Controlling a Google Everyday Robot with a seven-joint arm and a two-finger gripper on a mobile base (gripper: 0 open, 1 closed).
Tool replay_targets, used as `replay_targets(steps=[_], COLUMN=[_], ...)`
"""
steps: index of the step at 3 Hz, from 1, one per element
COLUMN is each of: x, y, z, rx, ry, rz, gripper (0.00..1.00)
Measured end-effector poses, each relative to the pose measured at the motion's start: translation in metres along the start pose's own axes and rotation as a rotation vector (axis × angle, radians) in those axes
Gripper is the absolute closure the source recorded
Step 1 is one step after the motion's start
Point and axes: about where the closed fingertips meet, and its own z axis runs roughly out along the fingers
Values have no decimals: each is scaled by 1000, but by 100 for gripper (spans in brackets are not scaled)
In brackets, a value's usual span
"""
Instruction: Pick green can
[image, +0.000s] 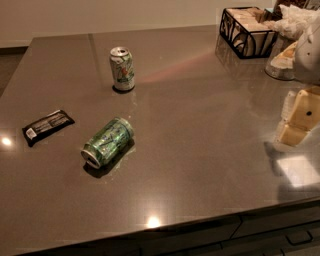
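The green can (108, 142) lies on its side on the dark grey table (200, 150), left of the middle, with its silver end toward the front left. It is shiny bright green with a darker mottled pattern. A mostly white can (122, 69) with green and orange markings stands upright behind it. My gripper (299, 118), pale cream, hangs over the table's right edge, far to the right of the green can and apart from it. It holds nothing that I can see.
A black flat snack packet (47, 126) lies near the left edge. A black wire basket (247, 31) with napkins stands at the back right, with crumpled white material (295, 20) and a pale round object (282, 62) beside it. Drawers run below the front edge.
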Motion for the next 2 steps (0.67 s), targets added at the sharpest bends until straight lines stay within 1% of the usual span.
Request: replay_targets(steps=[1,2], x=[-42,-87], y=[2,4], z=[15,38], rx=[-32,-71], ry=[-37,-63], rz=[-158,-298], gripper=[0,0])
